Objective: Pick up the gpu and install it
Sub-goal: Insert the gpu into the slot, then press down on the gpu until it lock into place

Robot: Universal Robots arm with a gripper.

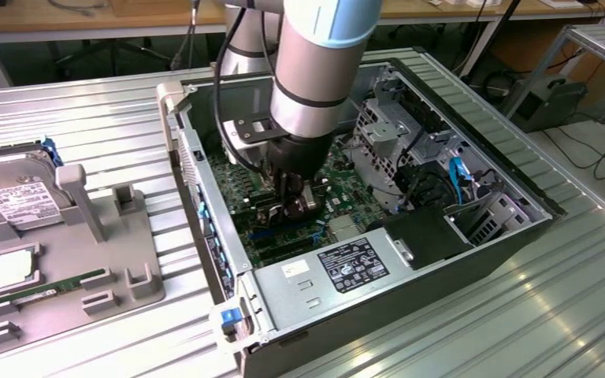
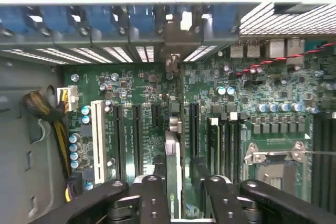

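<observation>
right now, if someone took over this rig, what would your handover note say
Tool: closed on the gpu, down inside the pc case, jaws either side of the gpu.
Gpu: upright and edge-on, standing at a motherboard slot between the jaws.
Done: gpu picked up and brought into the case at the slot.
Left: whether it is fully seated cannot be told from these views.

Seen edge-on, the gpu (image 2: 173, 156) stands upright in a slot of the green motherboard (image 2: 157, 103), held between the gripper's (image 2: 178, 195) black fingers (image 2: 152, 198).
</observation>
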